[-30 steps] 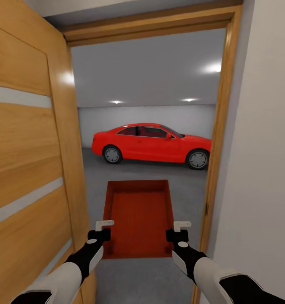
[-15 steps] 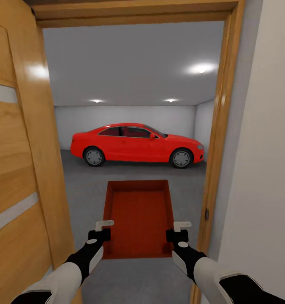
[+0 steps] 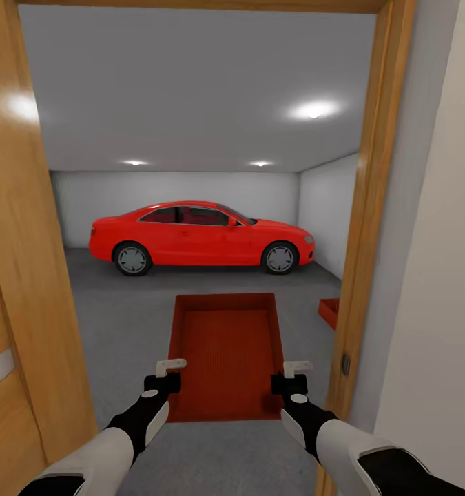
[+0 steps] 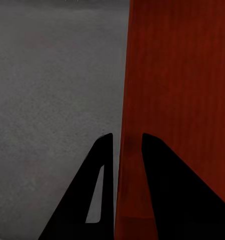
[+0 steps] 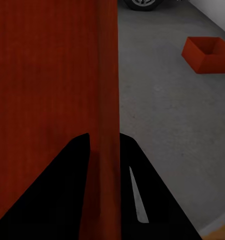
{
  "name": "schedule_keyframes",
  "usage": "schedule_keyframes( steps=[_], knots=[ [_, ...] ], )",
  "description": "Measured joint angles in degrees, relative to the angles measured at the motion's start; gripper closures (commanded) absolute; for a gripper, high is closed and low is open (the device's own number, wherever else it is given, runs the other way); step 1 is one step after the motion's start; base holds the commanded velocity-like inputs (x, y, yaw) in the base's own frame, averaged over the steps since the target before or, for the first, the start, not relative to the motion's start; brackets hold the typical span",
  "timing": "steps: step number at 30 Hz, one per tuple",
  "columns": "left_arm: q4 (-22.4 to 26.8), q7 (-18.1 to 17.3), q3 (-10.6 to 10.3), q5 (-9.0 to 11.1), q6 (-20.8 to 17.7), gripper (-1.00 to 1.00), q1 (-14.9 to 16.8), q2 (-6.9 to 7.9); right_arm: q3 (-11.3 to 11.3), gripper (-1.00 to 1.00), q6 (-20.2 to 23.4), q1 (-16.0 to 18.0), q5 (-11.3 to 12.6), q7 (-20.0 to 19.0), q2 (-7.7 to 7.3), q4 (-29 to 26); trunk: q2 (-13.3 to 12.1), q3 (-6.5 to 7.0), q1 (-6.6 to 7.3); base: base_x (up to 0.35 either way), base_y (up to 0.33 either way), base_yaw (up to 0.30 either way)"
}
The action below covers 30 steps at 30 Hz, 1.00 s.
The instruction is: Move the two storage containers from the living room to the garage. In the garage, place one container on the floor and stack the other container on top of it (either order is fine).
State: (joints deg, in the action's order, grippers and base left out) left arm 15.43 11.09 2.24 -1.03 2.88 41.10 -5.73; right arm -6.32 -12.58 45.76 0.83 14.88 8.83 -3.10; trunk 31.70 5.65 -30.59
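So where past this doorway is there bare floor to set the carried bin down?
Bare concrete floor runs from the door frame to the red car, left of and beyond the carried container. The right corner is taken: a second container sits by the frame. The doorway itself is tight.

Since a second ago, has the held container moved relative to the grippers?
No. The container sits in the same place between the left gripper and right gripper; the door frame shifted because the camera advanced.
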Motion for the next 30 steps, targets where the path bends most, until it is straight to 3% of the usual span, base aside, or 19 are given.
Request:
schedule_keyframes(
  steps=[16, 24, 30],
  knots=[
    [0.01, 0.13, -0.13, 0.14, -0.02, 1.0, -0.01, -0.05, 0.18, 1.0, 0.11, 0.01, -0.25, -0.08, -0.06, -0.04, 0.0, 0.0, -0.01, 0.006, 0.004, 0.003],
    [0.05, -0.08, -0.09, 0.07, -0.06, 1.0, 0.0, 0.09, -0.06, 1.0, 0.02, 0.01, 0.12, 0.06, 0.07, 0.02, 0.0, 0.0, -0.01, 0.002, 0.0, 0.167],
    [-0.01, 0.18, -0.11, 0.09, -0.09, 1.0, 0.0, -0.09, 0.18, 1.0, 0.15, 0.0, -0.2, -0.11, -0.08, -0.02, 0.01, 0.0, 0.02, 0.189, 0.0, 0.012]
  ],
)
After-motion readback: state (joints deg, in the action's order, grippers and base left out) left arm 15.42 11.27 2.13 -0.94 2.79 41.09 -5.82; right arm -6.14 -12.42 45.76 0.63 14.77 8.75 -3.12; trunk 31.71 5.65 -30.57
